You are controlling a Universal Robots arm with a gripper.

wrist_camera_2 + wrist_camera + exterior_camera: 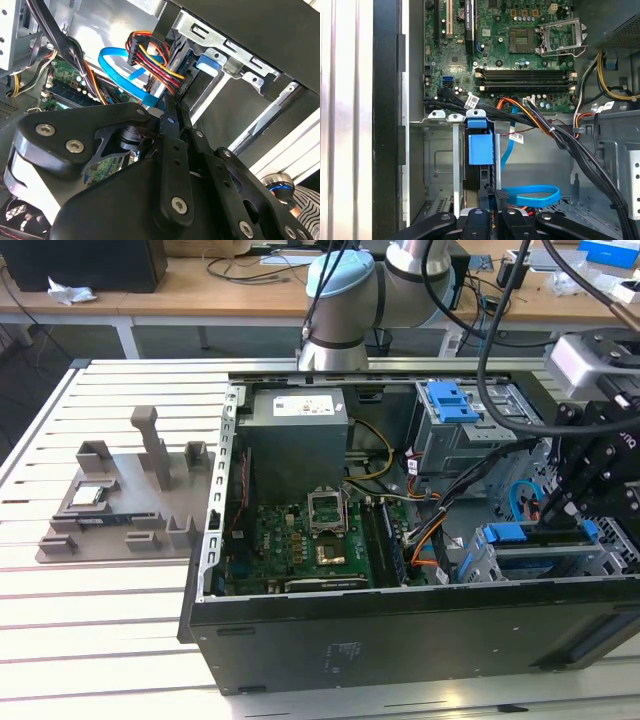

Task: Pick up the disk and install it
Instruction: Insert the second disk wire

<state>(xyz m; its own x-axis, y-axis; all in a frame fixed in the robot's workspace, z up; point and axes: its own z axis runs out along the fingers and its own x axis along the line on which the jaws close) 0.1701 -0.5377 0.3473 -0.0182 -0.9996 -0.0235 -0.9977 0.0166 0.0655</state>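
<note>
The disk [530, 536], silver with a blue plastic frame, sits in the drive bay at the front of the open computer case [400, 625], on the exterior view's right. In the first wrist view I see it edge-on, with its blue frame tab [480, 147] standing between the bay's metal rails. My black gripper [552, 512] reaches down into the case right at the disk. Its fingers lie pressed together in both wrist views [172, 107] [498, 196], with nothing visible between them. The tips are at the disk's near end; contact is hidden.
A blue flat cable [530, 195] loops beside the gripper, and a thick black cable bundle [570, 145] crosses the case. The motherboard [300, 540] and power supply [297, 435] fill the case's left. A grey fixture plate [120, 510] with a small silver chip [88, 495] lies outside.
</note>
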